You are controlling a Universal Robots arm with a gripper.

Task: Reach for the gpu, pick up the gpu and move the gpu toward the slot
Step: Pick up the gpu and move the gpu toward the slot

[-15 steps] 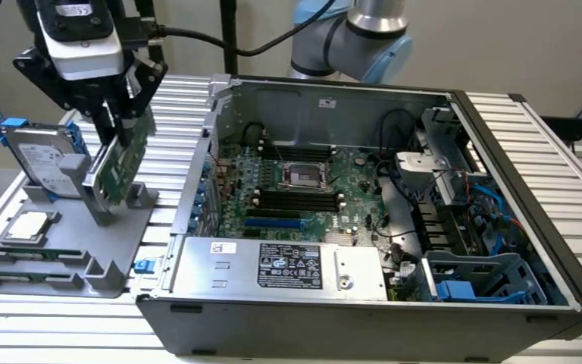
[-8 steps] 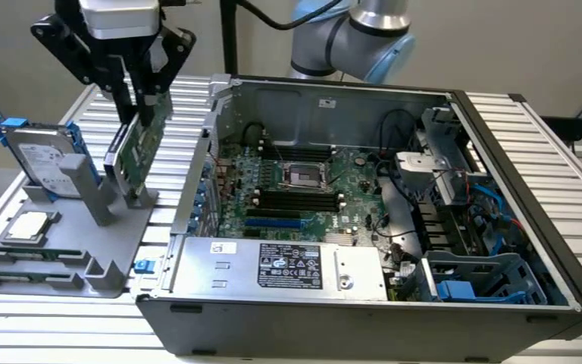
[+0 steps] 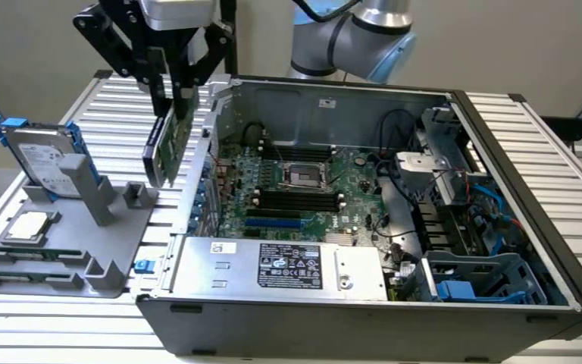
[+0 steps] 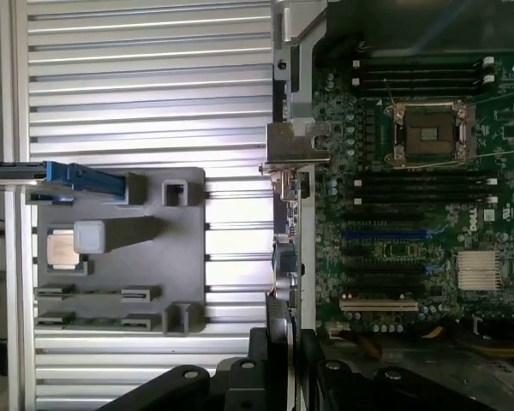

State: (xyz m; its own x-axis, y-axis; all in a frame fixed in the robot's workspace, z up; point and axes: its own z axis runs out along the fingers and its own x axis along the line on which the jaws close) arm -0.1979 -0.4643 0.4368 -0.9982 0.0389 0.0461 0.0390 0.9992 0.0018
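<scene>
Gripping gpu (image 3: 167, 144) edge-on, claw (image 3: 173, 95) hangs just outside computer case (image 3: 372, 318) wall. Risk: bracket (image 4: 295, 144) strikes wall, card twists in grip.

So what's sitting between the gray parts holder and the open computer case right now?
In the exterior view, the gpu hangs there on edge, held in the hand, above the bare ribbed table between the gray holder and the case.
</scene>
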